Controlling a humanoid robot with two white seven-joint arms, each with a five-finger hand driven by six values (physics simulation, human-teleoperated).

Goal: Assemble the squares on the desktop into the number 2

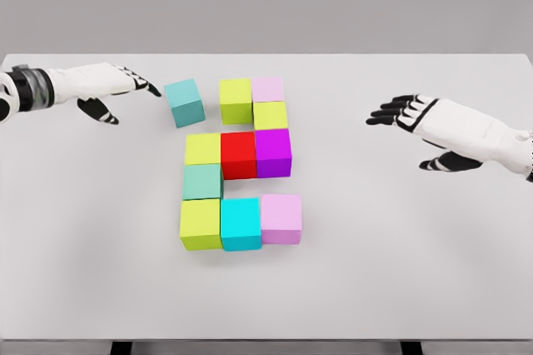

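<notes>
Fingers (137, 82) of both hands spread, holding nothing, flank eleven cubes (239, 155): four yellow-green, two teal, two pink.

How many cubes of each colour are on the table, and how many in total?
Yellow-green cubes: 4
Teal cubes: 2
Light pink cubes: 2
Red cube: 1
Purple cube: 1
Cyan cube: 1
Total: 11

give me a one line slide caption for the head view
Left hand open beside the loose teal cube, last piece of a nearly complete block 2; right hand open.
</notes>
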